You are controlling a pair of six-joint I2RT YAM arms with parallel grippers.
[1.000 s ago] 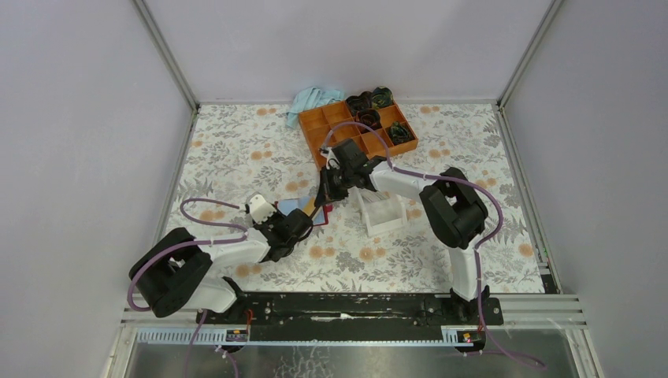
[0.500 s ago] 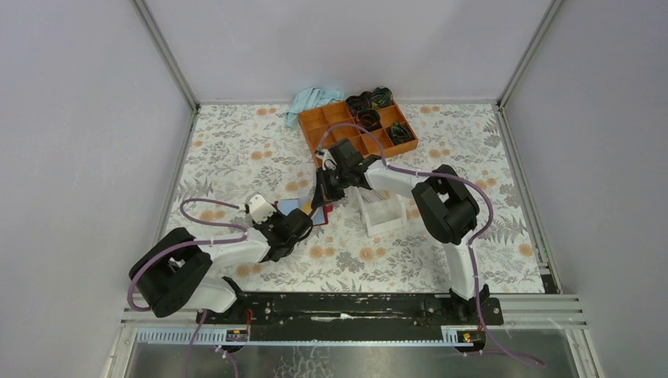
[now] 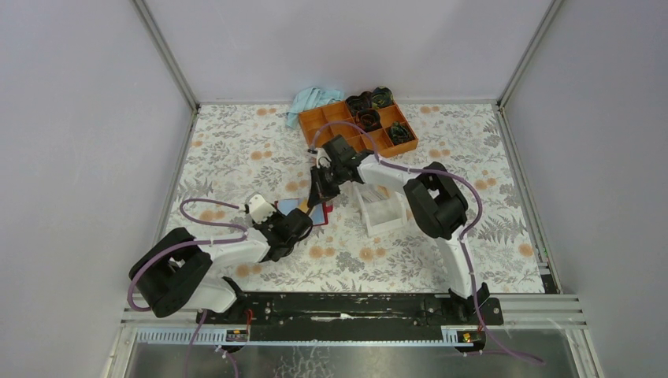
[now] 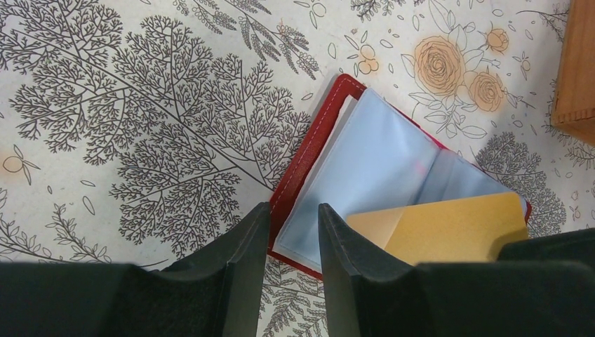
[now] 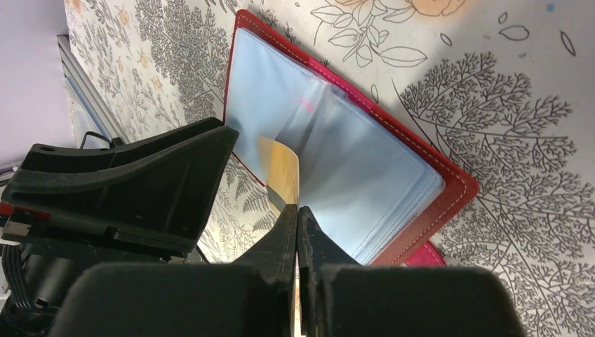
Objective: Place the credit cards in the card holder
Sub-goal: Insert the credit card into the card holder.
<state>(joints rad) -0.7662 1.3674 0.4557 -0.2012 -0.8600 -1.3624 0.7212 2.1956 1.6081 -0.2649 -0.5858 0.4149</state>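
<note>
The card holder (image 4: 393, 154) lies open on the flowered table, dark red with light blue clear pockets (image 5: 365, 161). My left gripper (image 4: 291, 210) stands part open at its near corner. One finger is just outside the red edge, the other on a pocket, and nothing is pinched. My right gripper (image 5: 296, 209) is shut on a tan-gold credit card (image 5: 279, 165), held on edge with its far end down in the holder's fold. The same credit card (image 4: 449, 228) shows lying over the right-hand pocket. From above, both grippers meet over the holder (image 3: 315, 213).
A whitish clear box (image 3: 384, 211) stands just right of the holder. An orange compartment tray (image 3: 358, 130) with dark items sits at the back, its corner showing in the left wrist view (image 4: 579, 70). A light blue cloth (image 3: 311, 98) lies behind it.
My right arm has swung a little to the left, bringing its gripper and the gold card closer over the holder. The left arm and the holder have stayed put.
</note>
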